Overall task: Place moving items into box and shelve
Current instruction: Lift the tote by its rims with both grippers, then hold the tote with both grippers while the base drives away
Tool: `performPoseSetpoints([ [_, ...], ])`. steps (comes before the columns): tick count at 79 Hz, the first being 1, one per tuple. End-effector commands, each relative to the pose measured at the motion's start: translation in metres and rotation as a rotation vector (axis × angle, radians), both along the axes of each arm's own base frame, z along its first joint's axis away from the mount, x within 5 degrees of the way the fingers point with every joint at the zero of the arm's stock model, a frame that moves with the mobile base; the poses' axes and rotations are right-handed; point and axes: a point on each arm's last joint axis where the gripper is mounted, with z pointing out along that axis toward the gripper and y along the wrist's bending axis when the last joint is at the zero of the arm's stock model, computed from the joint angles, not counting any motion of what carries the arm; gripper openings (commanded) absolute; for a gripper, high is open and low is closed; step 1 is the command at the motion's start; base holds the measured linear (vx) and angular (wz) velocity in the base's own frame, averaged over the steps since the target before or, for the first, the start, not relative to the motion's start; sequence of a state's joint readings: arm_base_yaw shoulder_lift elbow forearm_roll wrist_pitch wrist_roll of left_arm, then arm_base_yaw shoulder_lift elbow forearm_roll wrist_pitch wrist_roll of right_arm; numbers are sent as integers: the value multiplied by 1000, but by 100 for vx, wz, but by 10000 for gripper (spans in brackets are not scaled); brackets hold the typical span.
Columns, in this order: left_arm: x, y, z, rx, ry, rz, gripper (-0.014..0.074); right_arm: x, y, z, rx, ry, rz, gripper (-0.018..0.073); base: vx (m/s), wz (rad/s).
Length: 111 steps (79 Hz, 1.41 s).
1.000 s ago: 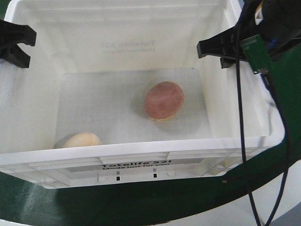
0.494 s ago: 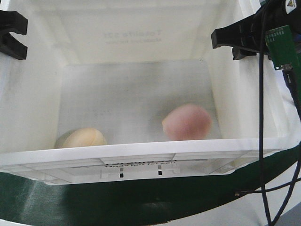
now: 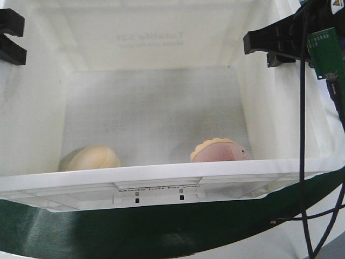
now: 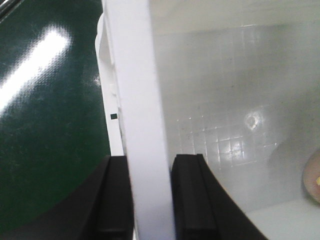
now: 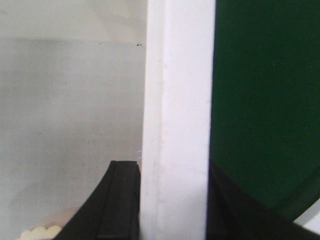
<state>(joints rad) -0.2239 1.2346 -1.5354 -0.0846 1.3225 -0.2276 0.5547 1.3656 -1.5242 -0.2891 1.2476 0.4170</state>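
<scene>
The box [image 3: 161, 178] is filling most of the front view, sitting over a dark green surface [image 3: 135, 226], its far corners cut off by the frame. The left gripper [image 3: 13, 36] is clamping the box's left side wall [image 4: 137, 100]. Its wrist camera shows the gripper [image 4: 150, 200] narrowed onto that wall, one black finger pressing outside and one inside. The right gripper [image 3: 269, 51] is pinching the opposite wall [image 5: 177, 100] in the same way, with its own view showing it [image 5: 172, 200] straddling the white plastic. From the front, only the finger ends of the left gripper are showing, but more of the right one.

Inside, the pinkish-brown ball [image 3: 218, 151] is lying against the near wall toward the right, its lower half hiding behind the rim. The cream-yellow lump [image 3: 91, 158] is resting in the near-left corner, also partly hidden. The wrist cameras are catching only slivers of the ball [image 4: 312, 175] [image 5: 45, 225] and are missing the lump.
</scene>
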Motion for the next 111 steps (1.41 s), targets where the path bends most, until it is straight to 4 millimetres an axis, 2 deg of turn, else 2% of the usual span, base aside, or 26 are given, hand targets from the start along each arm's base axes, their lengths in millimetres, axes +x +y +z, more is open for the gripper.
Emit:
performPoseSetpoints([
  [1,-16,-1,29,-69,-153,-17,-8,-4,-7,32,36,-201,25,-6,0,0],
  [111,-17,-1,29,-70,-155,-17,-6,-6,-9,29,19,-165,11,-6,0,0],
])
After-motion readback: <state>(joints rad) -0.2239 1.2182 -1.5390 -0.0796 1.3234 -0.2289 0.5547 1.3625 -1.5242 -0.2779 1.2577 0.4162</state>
